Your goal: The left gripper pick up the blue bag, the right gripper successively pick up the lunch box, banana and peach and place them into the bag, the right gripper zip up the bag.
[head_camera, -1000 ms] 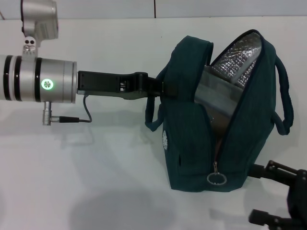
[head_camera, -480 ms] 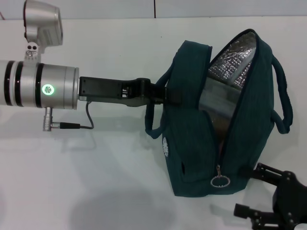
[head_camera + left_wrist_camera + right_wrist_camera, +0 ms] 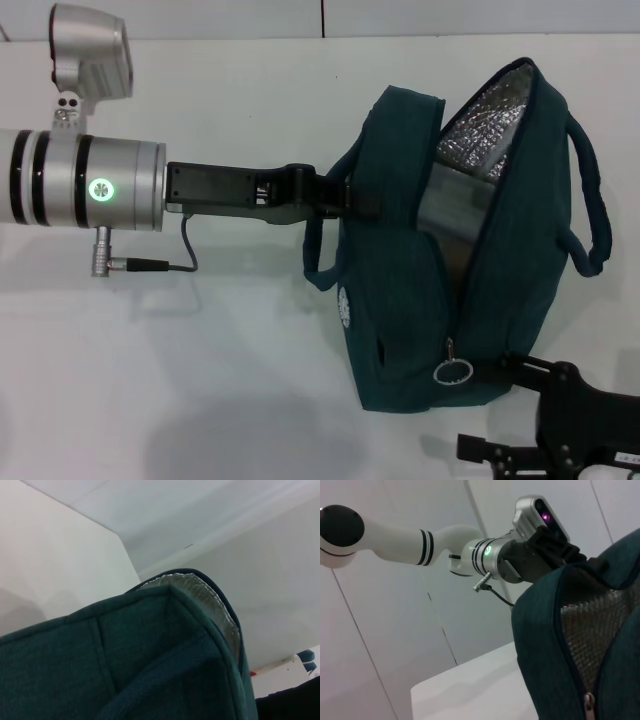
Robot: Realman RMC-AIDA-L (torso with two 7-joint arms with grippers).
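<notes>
White table (image 3: 200,380). Blue bag (image 3: 400,300) upright right of centre, zipper open, silver lining (image 3: 490,130) exposed. Left gripper (image 3: 345,195) reaches in from the left, clamped on the bag's left side. Right gripper (image 3: 500,405) near right, by the zipper ring pull (image 3: 452,372); finger spacing not discernible.

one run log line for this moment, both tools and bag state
left tool: shut on blue bag, holding it up | right tool: open, by ring zipper pull | zip: undone, foil lining showing
</notes>
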